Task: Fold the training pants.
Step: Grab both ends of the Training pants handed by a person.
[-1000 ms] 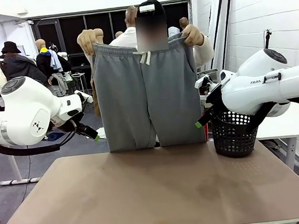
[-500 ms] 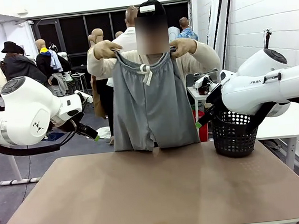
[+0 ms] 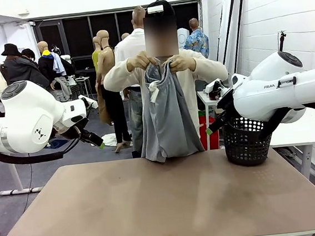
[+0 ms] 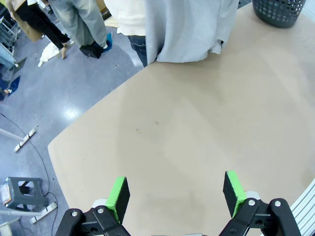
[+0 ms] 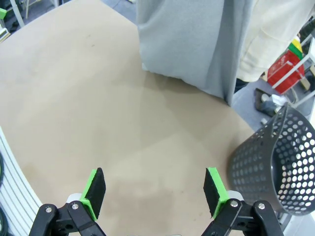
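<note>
soft grey training pants (image 3: pixel 167 114) hang bunched, creased.

The training pants (image 3: pixel 167 117) are plain light grey jersey, soft and unprinted, with a white drawstring (image 3: pixel 154 87) dangling from the gathered waistband. They hang upright in the air, pinched at the waistband by a person's hands (image 3: pixel 181 64) at chest height, the two sides of the waist brought together so the cloth falls as one narrow, doubled bundle with long vertical folds (widening a little toward the bottom). The lower end hangs at the far edge of the counter (image 3: pixel 166 206), near its middle; whether the cloth touches the surface cannot be told. No part lies flat.
</note>
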{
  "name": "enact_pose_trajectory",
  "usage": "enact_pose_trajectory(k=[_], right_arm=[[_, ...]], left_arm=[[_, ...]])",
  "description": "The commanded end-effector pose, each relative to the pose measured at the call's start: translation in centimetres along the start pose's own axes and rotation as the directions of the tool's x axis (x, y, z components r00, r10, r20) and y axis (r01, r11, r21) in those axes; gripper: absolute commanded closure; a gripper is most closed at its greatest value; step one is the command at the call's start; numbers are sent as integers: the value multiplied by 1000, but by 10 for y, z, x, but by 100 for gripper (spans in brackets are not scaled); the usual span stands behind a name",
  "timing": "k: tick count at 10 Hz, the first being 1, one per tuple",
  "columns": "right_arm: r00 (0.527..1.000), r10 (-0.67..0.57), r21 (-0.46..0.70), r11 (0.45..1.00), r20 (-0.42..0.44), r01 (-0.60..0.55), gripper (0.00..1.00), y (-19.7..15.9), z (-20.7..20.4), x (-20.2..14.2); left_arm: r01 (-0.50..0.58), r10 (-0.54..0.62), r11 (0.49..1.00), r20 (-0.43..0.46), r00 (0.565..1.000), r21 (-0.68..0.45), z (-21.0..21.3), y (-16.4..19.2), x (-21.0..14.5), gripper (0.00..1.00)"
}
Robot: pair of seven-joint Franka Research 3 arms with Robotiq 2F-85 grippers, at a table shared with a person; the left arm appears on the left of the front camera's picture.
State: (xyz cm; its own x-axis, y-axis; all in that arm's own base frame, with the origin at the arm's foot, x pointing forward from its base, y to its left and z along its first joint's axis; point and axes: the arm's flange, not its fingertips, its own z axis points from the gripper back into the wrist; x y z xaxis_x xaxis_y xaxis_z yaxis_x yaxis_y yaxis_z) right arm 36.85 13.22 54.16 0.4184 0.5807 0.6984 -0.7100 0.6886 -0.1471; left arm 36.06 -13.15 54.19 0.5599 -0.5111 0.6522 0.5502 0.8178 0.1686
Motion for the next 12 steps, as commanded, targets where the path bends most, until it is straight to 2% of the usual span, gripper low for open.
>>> enact_pose_trajectory(k=[1,12], right_arm=[[1000,0,4,1000,-4,0,0,0,-1,-1],[1000,0,4,1000,-4,0,0,0,-1,-1]], left_arm=[[-2,2,1000,-5,1000,8,1,1,0,0],[-2,2,1000,-5,1000,8,1,1,0,0]])
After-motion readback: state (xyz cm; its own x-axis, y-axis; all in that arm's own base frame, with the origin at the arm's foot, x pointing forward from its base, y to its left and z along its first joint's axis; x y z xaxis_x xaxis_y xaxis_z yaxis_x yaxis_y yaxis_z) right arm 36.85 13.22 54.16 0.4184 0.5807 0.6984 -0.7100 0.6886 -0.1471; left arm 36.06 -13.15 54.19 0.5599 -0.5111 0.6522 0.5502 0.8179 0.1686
